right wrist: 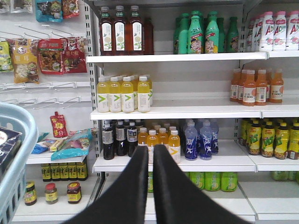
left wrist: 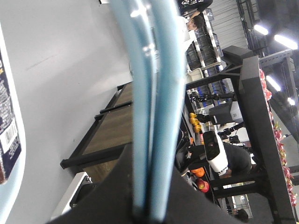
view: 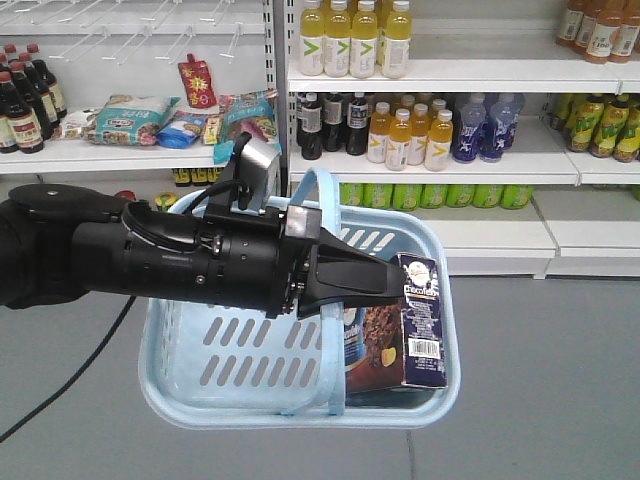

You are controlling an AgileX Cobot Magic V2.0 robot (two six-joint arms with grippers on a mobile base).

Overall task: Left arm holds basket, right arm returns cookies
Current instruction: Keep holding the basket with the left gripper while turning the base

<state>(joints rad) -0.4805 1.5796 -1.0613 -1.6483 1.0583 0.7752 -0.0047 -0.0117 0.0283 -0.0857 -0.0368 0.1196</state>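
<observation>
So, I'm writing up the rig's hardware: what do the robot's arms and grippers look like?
The left arm is a thick black cylinder with a black cable trailing off, a small grey-white camera on top and a pointed black left gripper. The right gripper shows two smooth, tapered black fingers, unmarked.

Bright even light (ceiling lamps glare); handle blurred.

Cookies leaning in right end of basket; basket hanging from left pincer; shelves standing behind.
</observation>
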